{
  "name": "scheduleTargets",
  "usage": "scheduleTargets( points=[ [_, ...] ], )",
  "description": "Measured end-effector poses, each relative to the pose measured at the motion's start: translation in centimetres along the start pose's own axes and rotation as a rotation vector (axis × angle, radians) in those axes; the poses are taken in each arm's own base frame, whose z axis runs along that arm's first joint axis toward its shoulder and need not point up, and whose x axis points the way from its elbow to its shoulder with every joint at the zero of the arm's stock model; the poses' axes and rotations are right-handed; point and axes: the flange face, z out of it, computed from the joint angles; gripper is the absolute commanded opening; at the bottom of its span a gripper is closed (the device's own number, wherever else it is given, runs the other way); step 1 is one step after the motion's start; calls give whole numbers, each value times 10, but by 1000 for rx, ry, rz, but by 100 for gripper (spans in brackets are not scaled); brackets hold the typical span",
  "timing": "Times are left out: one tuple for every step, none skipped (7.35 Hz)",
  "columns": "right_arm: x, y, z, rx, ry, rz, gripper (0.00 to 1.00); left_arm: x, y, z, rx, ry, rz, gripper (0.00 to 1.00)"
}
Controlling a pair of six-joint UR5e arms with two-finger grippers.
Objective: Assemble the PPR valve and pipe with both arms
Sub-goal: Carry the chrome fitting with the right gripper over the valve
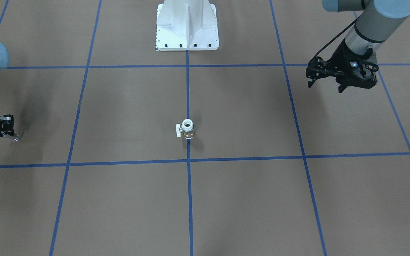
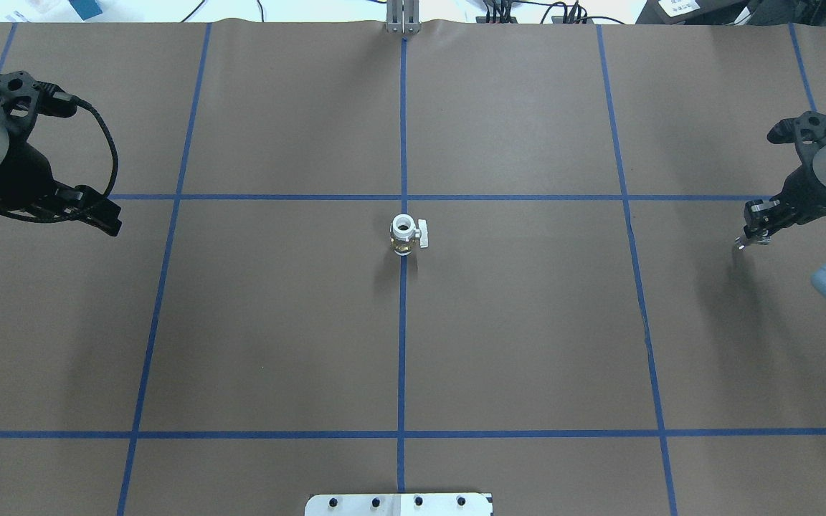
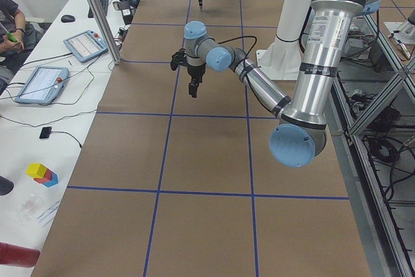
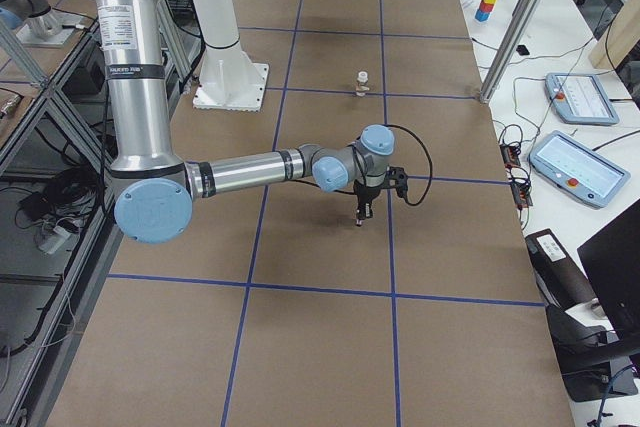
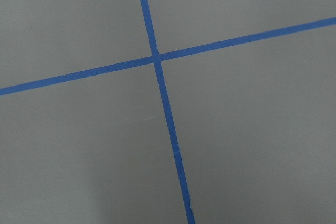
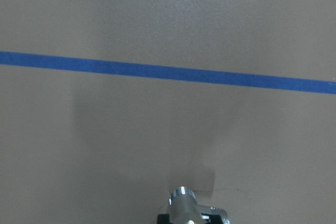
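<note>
The PPR valve (image 1: 188, 128) stands upright on the table's centre line, white ring on top, brass middle, small white handle to one side; it also shows in the overhead view (image 2: 404, 235) and the exterior right view (image 4: 363, 80). My right gripper (image 2: 748, 239) is far out at the robot's right, low over the table and shut on the pipe (image 2: 740, 244), a tiny silver piece that points down. The pipe also shows in the front view (image 1: 15, 138) and the right wrist view (image 6: 182, 203). My left gripper (image 1: 326, 86) is open and empty, far out at the robot's left, above the table.
The white pedestal base (image 1: 187, 26) stands at the robot's side of the table. Blue tape lines (image 5: 157, 59) mark a grid on the brown surface. A metal post (image 3: 97, 11) and desks with tablets (image 3: 39, 82) stand along the far edge.
</note>
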Motion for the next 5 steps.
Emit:
scheduleTargets(
  points=[
    [-17,-9,-13,21,-17,19,0,0,0,0,0,0,0,99],
    [-39,-22,-29,39,-34,47,0,-1,0,0,-1,-1,-1,99],
    [-68,-37,-49,49,-44,71,0,-2,0,1,-1,-2,-1,99],
    [-102,-49,-70,51,-52,85,0,-2,0,1,-2,-4,-2,99],
    [-142,-55,-86,50,-65,91,0,-3,0,2,-3,-5,-3,99]
  ],
)
